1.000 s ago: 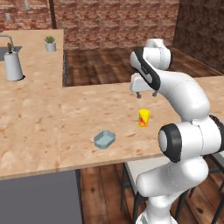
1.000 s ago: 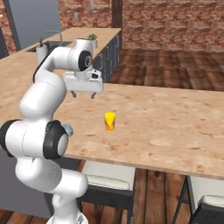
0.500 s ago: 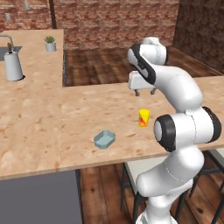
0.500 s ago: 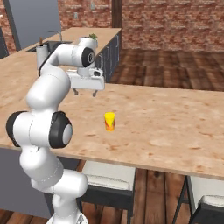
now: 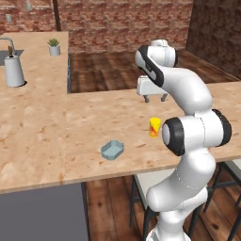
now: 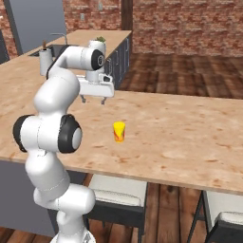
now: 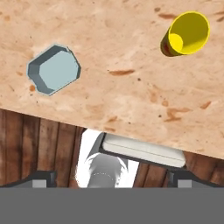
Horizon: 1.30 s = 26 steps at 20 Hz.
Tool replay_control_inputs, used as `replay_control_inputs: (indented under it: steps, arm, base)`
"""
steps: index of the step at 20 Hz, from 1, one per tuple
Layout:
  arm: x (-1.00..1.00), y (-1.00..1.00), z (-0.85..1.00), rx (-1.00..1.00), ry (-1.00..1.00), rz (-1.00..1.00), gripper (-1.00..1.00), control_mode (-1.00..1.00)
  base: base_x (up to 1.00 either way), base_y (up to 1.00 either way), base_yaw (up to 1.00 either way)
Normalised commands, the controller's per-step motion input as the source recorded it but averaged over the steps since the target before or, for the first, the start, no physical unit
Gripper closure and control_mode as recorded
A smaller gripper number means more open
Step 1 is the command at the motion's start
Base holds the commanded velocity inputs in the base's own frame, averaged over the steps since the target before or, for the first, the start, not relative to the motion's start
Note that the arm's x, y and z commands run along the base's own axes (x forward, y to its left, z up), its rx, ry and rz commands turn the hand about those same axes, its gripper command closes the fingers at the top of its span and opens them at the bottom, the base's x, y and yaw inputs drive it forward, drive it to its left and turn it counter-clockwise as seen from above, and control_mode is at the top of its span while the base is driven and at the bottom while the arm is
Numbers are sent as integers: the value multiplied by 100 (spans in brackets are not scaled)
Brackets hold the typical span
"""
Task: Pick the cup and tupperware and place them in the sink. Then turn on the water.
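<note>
Since a sec ago: elbow has rolled round toward the base, upper arm now more upright; pincer [image 5: 153, 99] has drifted a bit toward the far desk edge, still high. Cup & tupperware haven't budged.

L to R, left base view:
- Grey pitcher [image 5: 14, 71] and small potted plant [image 5: 54, 47] on the far-left wing of the desk [image 5: 42, 141]. Sink edge maybe just by the pitcher, too cut off to be sure.
- Tupperware [image 5: 112, 149] flat on the desk, near the front edge, open side up, empty.
- Cup [image 5: 155, 127] upright, to the right of the tupperware, well apart from it, just beside the arm's elbow joint.
- Pincer above the desk, nearer the base than the cup, pointing down. Jaws wide, nothing between them.

Hand view: tupperware [image 7: 54, 68] one side, cup [image 7: 183, 34] at the other, mouth facing cam; neither lined up between the tips.

Right base view: cup [image 6: 119, 131] stands clear on all sides, pincer [image 6: 93, 99] off to its left and higher.

Step in hand, my read: approach for 1st pick, prob. the cup. To do it well: slide over till the cup sits centred between the tips, then drop straight down, keep jaws wide till they straddle the rim. Cup tapers, so grip lowish, near the red band, or it may squirt out. Close gently; light cup tips easy.
</note>
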Motion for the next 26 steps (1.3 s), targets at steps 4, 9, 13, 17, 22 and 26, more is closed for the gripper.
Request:
replay_control_inputs:
  steps: [4, 9, 13, 17, 22, 26]
  arm:
    - [4, 0, -7, 0, 4, 1, -100, -100]
    - [4, 0, -14, 0, 1, 1, -100, -100]
    - [5, -8, -20, 0, 0, 6, -100, -100]
    - [7, -3, -18, 0, 0, 4, -100, -100]
    - [9, -1, -18, 0, 0, 2, -100, -100]
    - [10, -1, -20, 0, 0, 0, -100, -100]
  base:
    - [0, 0, 0]
    - [0, 0, 0]
    - [0, 0, 0]
    - [0, 0, 0]
    - [0, 0, 0]
    - [0, 0, 0]
